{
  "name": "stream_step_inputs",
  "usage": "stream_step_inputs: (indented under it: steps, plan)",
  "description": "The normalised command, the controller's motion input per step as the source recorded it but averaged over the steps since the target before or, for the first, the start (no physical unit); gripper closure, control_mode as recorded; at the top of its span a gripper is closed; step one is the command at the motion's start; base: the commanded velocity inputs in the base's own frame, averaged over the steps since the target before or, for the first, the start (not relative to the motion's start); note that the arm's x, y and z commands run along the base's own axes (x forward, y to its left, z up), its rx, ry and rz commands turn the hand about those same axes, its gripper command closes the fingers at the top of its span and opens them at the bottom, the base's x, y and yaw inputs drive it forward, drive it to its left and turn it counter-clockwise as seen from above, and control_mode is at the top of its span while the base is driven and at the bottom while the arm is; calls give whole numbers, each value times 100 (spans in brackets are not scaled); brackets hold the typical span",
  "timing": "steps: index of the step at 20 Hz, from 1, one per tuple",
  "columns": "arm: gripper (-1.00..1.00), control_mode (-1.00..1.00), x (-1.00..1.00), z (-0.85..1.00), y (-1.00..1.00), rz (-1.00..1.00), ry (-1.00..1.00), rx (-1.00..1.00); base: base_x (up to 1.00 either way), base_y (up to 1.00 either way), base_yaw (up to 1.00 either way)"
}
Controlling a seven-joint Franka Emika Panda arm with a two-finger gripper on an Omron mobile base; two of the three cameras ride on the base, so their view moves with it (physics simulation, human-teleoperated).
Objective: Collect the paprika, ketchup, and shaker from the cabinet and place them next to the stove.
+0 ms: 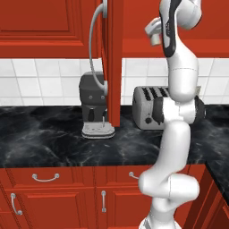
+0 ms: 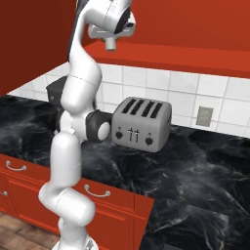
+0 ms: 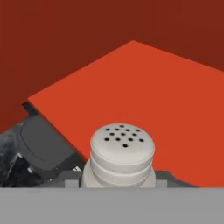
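Observation:
My gripper [image 3: 121, 177] is shut on the shaker [image 3: 122, 155], a small light grey cylinder whose rounded, perforated top faces the hand camera. In the base views the shaker [image 1: 155, 39] [image 2: 111, 45] hangs from the gripper [image 1: 154, 36] [image 2: 111, 41] high above the counter, just in front of the red cabinet [image 2: 195, 29]. The cabinet's door [image 1: 114, 62] stands open edge-on, with its curved silver handle [image 1: 92, 49]. The cabinet's red floor [image 3: 148, 92] lies just beyond the shaker. Paprika, ketchup and stove are out of view.
A silver toaster [image 1: 150, 107] [image 2: 141, 122] and a dark coffee machine [image 1: 94, 105] [image 2: 54, 90] stand on the black marble counter [image 1: 53, 143] [image 2: 195, 176] below the gripper. A wall outlet [image 2: 205, 116] sits on the white tiles. Red drawers run under the counter.

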Motion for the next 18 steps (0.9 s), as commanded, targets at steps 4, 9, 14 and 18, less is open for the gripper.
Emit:
stream_step_inputs:
  steps: [4,9,14,18]
  plan:
    - [100,-100,-100,-82,0,0,-30,1,0,0,0]
    - [100,-100,-100,-75,2,0,-31,2,0,0,0]
    - [100,-100,-100,-67,10,0,-30,1,0,0,0]
    - [100,-100,-100,-67,17,0,-29,0,0,0,0]
